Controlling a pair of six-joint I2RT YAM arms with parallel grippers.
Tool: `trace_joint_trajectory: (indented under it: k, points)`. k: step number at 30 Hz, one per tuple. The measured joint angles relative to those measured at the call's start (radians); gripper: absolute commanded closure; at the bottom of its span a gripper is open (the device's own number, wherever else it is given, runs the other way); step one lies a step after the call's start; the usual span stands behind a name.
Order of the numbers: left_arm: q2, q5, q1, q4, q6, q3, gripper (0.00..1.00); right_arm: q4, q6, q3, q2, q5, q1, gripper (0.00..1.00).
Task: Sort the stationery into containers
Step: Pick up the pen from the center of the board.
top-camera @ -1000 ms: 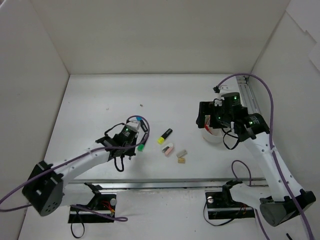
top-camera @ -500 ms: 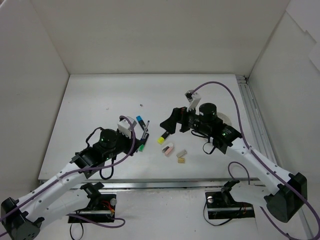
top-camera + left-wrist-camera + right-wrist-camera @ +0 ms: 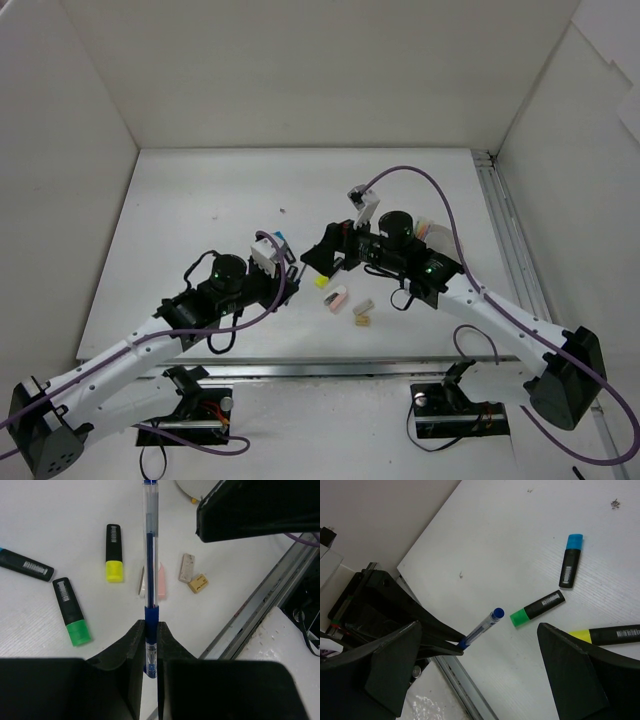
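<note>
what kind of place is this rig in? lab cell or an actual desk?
Most likely a robot lab test cell, not an office: plain white panels box in a white table, an aluminium rail runs along its right side, and a few highlighters and erasers lie loose on it.

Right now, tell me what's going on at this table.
The left end effector is shut on a blue pen, which sticks out ahead of its fingers. The right end effector is open and hovers close by, facing the pen. A yellow highlighter, a green highlighter, a blue highlighter, a pink eraser, a grey eraser and a tan eraser lie loose on the table, not yet sorted. The white tub sits partly hidden behind the right arm.
</note>
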Motion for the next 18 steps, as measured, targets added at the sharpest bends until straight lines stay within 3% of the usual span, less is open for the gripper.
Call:
trace_joint_trajectory:
  k: [5, 8, 11, 15, 18]
  points:
    - [0.005, 0.033, -0.005, 0.043, 0.001, 0.002, 1.00, 0.013, 0.007, -0.036, -0.035, 0.018, 0.003, 0.03]
    - [0.005, 0.061, -0.007, 0.063, 0.001, 0.002, 1.00, 0.032, 0.011, -0.041, -0.033, 0.013, 0.009, 0.08]
    - [0.003, 0.087, -0.007, 0.080, 0.002, 0.002, 1.00, 0.056, 0.014, -0.041, -0.023, -0.004, 0.018, 0.17]
    - [-0.009, 0.119, -0.007, 0.105, 0.005, 0.000, 1.00, 0.071, 0.019, -0.041, -0.014, -0.022, 0.028, 0.36]
    - [-0.012, 0.130, -0.007, 0.118, 0.007, 0.000, 1.00, 0.084, 0.024, -0.041, -0.014, -0.031, 0.034, 0.38]
